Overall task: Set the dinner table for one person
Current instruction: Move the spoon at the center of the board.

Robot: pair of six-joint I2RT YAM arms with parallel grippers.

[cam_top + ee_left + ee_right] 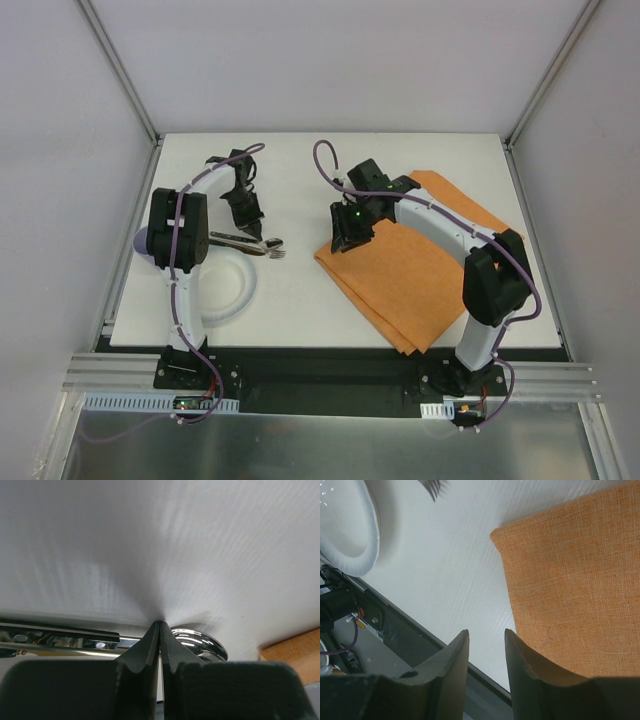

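The dinner table (300, 180) is a white top. On it lie an orange placemat (420, 270) at the right and a white plate (238, 290) at the left, partly under my left arm. Metal cutlery (250, 243) lies just beyond the plate: a dark-handled piece (50, 639), a spoon bowl (202, 642) and fork tines (435, 487). My left gripper (248, 212) (160, 624) is shut, its tips down at the table right beside the cutlery, nothing visibly between them. My right gripper (348, 240) (485, 632) hangs open and empty over the placemat's (570, 580) left corner.
Grey walls with metal posts close in the table on three sides. The arm bases and a black rail (330, 370) run along the near edge, with cables and a small board (365, 617) below. The plate's rim (350, 545) shows at the right wrist view's upper left.
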